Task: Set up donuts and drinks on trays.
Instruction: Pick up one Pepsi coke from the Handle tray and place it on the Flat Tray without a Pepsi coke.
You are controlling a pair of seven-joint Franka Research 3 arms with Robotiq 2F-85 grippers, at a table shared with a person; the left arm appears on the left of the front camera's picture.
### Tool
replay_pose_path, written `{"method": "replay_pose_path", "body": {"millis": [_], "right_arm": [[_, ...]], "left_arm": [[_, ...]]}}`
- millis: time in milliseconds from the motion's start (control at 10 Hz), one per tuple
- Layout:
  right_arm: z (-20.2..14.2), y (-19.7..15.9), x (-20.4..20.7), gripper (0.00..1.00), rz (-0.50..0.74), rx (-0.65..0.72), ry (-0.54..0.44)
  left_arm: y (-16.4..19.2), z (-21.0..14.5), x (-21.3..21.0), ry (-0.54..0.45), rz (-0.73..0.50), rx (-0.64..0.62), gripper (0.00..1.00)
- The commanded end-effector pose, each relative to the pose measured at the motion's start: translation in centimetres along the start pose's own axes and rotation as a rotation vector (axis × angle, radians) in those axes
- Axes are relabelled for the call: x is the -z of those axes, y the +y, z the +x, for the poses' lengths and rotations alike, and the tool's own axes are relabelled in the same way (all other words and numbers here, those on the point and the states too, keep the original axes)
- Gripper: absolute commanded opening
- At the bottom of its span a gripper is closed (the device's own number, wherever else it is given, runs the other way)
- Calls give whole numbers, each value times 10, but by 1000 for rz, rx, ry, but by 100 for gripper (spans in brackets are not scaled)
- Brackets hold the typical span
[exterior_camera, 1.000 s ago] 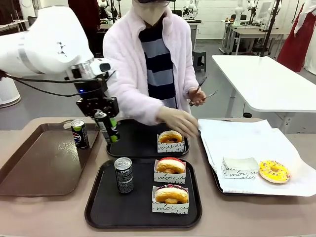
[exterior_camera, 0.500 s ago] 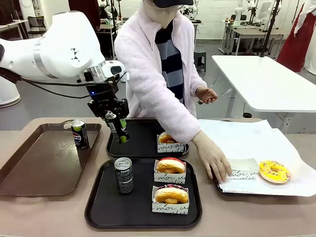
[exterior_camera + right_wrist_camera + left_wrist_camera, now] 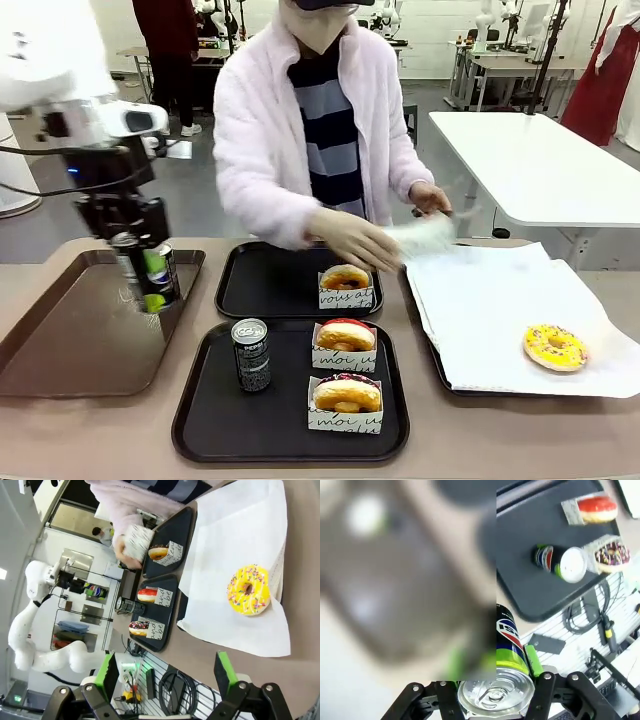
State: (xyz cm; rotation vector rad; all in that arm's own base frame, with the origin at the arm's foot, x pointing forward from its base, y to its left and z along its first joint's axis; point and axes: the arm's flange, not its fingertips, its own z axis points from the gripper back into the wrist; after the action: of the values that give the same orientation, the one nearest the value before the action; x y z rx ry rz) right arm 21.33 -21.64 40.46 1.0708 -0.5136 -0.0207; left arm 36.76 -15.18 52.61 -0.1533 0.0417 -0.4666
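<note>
My left gripper (image 3: 143,282) is shut on a dark drink can with green marks (image 3: 132,266), held tilted over the right end of the brown tray (image 3: 70,340). Close behind it stands a Pepsi can (image 3: 167,262). In the left wrist view the held can (image 3: 500,650) sits between the green pads. The near black tray (image 3: 205,410) carries a can (image 3: 250,354), a red-iced donut (image 3: 346,335) and a chocolate donut (image 3: 347,393). One sleeved donut (image 3: 345,277) lies on the far black tray (image 3: 262,287). My right gripper (image 3: 166,672) is open above the table edge.
A yellow sprinkled donut (image 3: 553,346) lies on the white paper (image 3: 490,300) at the right. The person stands at the far side, one hand holding a white paper sleeve (image 3: 425,236) above the far tray's right end.
My left arm has swung left with the can, from over the far black tray to the brown tray. The person picked the paper sleeve up off the white paper and raised it.
</note>
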Motion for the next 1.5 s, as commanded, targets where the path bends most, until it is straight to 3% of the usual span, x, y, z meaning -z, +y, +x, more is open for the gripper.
{"method": "replay_pose_path", "body": {"millis": [0,300,400,1400], "right_arm": [[-1,0,1,100,13,-11,-10],[-1,0,1,100,13,-11,-10],[-1,0,1,100,13,-11,-10],[-1,0,1,100,13,-11,-10]], "left_arm": [[14,-10,-2,-36,18,17,58],[17,-16,-4,-82,39,-45,58],[13,-20,-6,-40,9,-10,58],[13,-20,-6,-40,9,-10,58]]}}
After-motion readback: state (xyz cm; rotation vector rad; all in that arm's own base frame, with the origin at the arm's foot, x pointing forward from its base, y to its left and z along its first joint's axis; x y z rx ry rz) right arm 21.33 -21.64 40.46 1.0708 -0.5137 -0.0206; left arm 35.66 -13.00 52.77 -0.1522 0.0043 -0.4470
